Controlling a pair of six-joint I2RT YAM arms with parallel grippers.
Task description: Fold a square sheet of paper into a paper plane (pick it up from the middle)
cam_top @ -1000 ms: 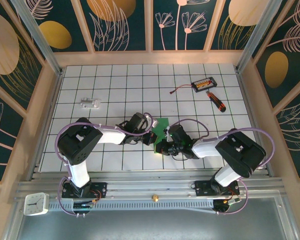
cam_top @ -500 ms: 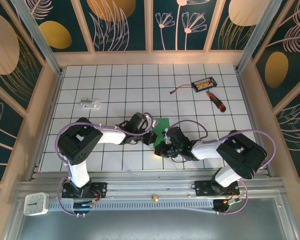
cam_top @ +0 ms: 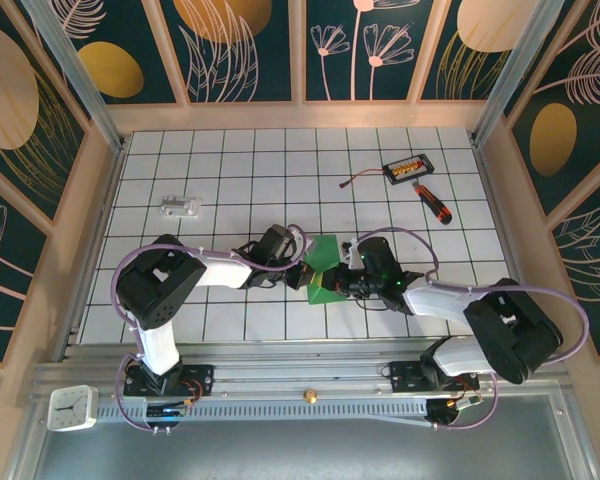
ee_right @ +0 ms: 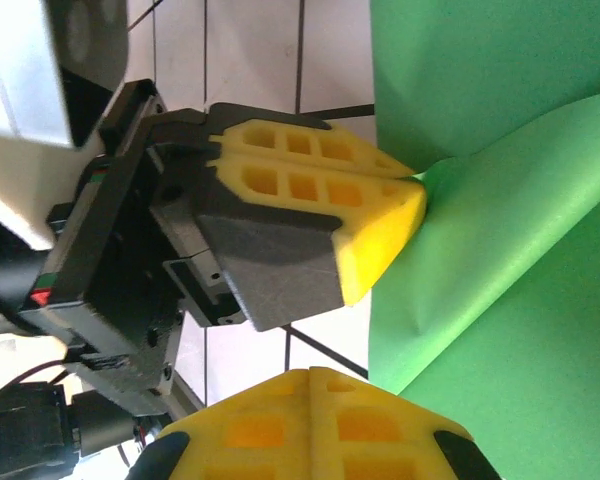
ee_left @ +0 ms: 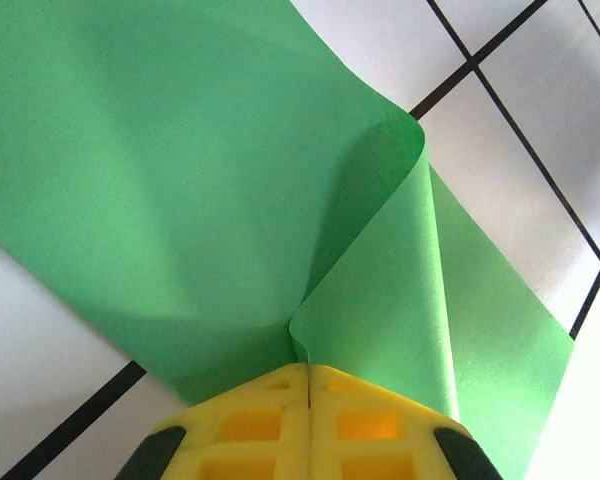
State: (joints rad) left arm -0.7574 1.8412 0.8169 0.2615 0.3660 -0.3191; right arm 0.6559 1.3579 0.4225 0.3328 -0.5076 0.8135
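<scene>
The square sheet of paper (cam_top: 326, 258) is bright green and lies mid-table, one part curled up and over itself (ee_left: 400, 260). My left gripper (ee_left: 309, 368) is shut on the sheet's edge, where the raised flap begins. In the top view it (cam_top: 305, 272) reaches the sheet from the left. In the right wrist view its yellow fingertips (ee_right: 405, 195) pinch the green sheet (ee_right: 500, 250). My right gripper (ee_right: 310, 372) is shut with nothing between its tips, just off the sheet's near edge; in the top view it (cam_top: 338, 287) lies to the sheet's right.
A small black box with orange parts (cam_top: 407, 168) and a black-and-orange utility knife lie at the back right. A small white part (cam_top: 180, 207) lies at the back left. A clock (cam_top: 70, 405) stands on the near rail. Wooden walls ring the tiled table (cam_top: 230, 160).
My right arm has swung right and back, so its gripper now lies at the sheet's right. The sheet's flap stands higher. The left gripper has kept its grip in place.
</scene>
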